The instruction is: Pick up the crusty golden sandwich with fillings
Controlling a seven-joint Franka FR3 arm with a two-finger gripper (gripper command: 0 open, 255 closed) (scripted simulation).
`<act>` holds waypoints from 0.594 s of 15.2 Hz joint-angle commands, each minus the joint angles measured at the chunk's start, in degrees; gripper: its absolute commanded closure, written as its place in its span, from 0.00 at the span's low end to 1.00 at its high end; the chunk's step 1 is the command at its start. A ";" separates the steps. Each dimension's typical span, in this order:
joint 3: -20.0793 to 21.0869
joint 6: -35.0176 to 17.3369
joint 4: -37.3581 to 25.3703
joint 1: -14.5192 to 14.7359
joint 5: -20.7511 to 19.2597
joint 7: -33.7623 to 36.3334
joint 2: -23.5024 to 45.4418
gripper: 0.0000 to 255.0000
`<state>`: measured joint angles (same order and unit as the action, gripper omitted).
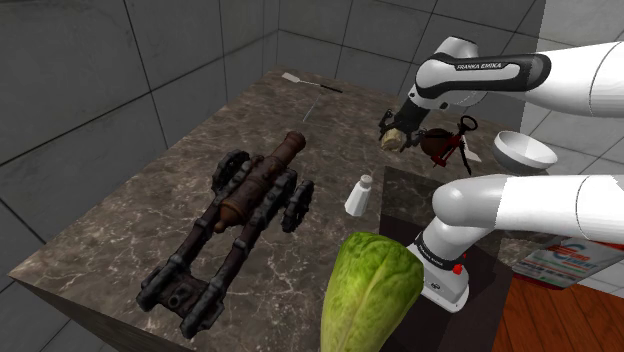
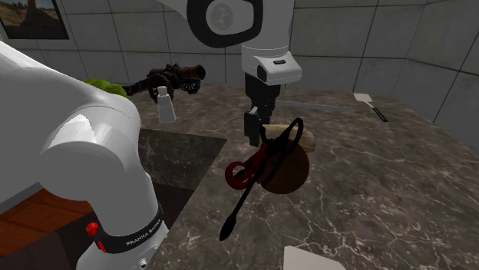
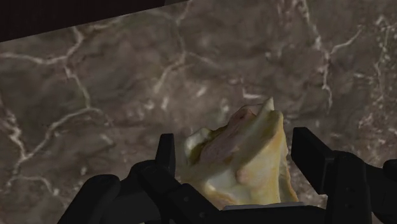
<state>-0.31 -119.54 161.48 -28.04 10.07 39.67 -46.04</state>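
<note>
The sandwich (image 3: pixel 245 159), pale gold and crusty with a darker filling showing along its split, sits right between the black fingers (image 3: pixel 167 157), which stand open on either side of it, with a gap at each flank, so they are not yet pinching it. It rests on the dark marble counter (image 3: pixel 95 89). Just beside the fingers, on the side toward the arm's stand, a red and black corkscrew (image 2: pixel 247 170) leans over a rounded brown object (image 2: pixel 290 175), and this pair partly hides the sandwich (image 2: pixel 309 138) in the second exterior view. Further out from the fingers stands a small white shaker (image 1: pixel 359 195), upright near the counter's edge. Beyond that lie a dark model cannon (image 1: pixel 245 205) on wheels and a green lettuce (image 1: pixel 368 295). Well apart from the fingers, toward the tiled wall, a white-bladed spatula (image 1: pixel 300 80) lies flat.
</note>
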 commanded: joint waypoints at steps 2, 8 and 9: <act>0.01 -0.06 0.09 0.00 0.01 0.00 0.03 1.00; 0.08 1.67 -1.01 0.01 -0.10 0.39 -0.64 1.00; 0.07 2.56 -1.65 -0.03 -0.19 0.52 -0.89 1.00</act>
<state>-0.25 -117.73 160.32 -28.06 9.94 40.07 -46.69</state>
